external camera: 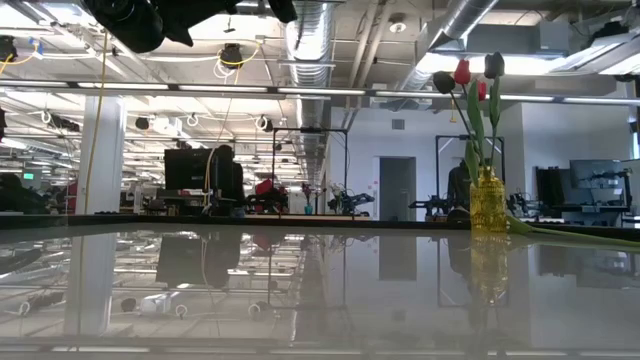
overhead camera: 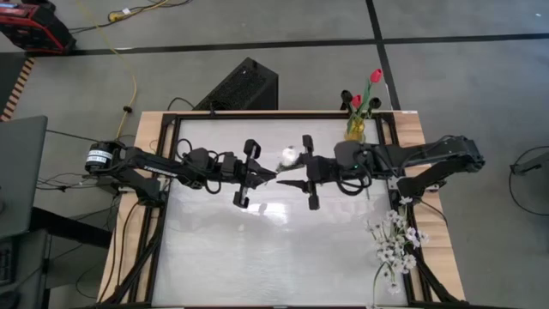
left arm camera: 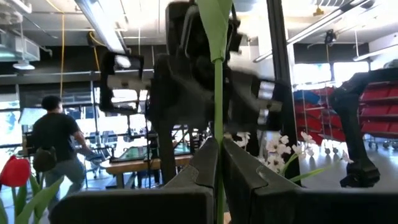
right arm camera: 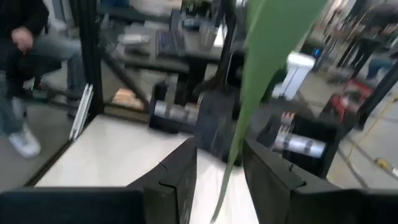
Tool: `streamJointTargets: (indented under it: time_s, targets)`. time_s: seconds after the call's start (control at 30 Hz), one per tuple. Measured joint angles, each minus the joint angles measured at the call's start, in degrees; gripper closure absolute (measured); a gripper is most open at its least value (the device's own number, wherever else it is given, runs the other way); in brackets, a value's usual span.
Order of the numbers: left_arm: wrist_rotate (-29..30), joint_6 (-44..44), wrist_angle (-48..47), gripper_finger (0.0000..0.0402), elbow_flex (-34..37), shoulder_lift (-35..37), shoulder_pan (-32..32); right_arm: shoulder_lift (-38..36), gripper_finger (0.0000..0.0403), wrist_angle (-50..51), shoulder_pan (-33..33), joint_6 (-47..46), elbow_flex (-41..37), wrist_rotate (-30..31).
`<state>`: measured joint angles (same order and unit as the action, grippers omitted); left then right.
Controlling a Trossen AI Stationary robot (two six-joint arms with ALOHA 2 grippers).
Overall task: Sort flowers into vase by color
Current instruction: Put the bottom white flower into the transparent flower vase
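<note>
Grippers meet mid-bench beside the vase: left gripper fingers clenched on a white tulip's stem; right gripper fingers apparently released around its leaf.

Grey floor with black tape lines; ceiling ducts and strip lights overhead.

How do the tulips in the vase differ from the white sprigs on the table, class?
The tulips stand upright in the yellow vase; the white sprigs lie flat on the table. The tulips are red and dark, one large head per stem; the white sprigs carry many tiny blossoms. Both have green stems.
</note>
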<state>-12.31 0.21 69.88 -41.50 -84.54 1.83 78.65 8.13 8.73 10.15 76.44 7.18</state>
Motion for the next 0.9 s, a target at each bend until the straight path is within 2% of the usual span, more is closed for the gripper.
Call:
streamJointTargets:
  time_s: [0.17, 0.3, 0.43, 0.57, 0.63, 0.77, 0.9]
  targets:
    - [0.01, 0.0, -0.6, 0.0401, 0.0, 0.01, 0.0, 0.75, 0.0237, -1.42, -0.65, 0.42, 0.07, 0.07]
    - [0.01, 0.0, -0.65, 0.0401, 0.0, 0.01, 0.0, 1.38, 0.0245, -1.13, -0.68, 0.44, 0.02, 0.11]
    - [0.03, -0.02, -0.46, 0.0401, 0.0, 0.01, 0.0, 1.42, 0.0287, -0.96, -0.66, 0.85, 0.04, 0.25]
    - [-0.24, 0.72, -1.0, 0.0397, 0.0, 0.01, -0.07, 1.2, 0.036, -0.78, -0.68, 0.83, 0.02, 0.44]
    - [-1.68, 2.8, -1.93, 0.0385, -0.02, 0.03, -0.23, 0.52, 0.0382, 0.33, -0.48, 0.82, 0.01, 0.42]
    - [-2.55, 4.75, -5.63, 0.0339, -0.02, 0.03, -1.11, -2.62, 0.0374, 5.09, 0.46, -3.91, 0.0, 0.48]
    - [-0.01, 5.1, -11.17, 0.0289, -0.02, 0.03, -1.11, -8.16, 0.0377, 13.23, 2.66, -9.87, 0.0, 0.73]
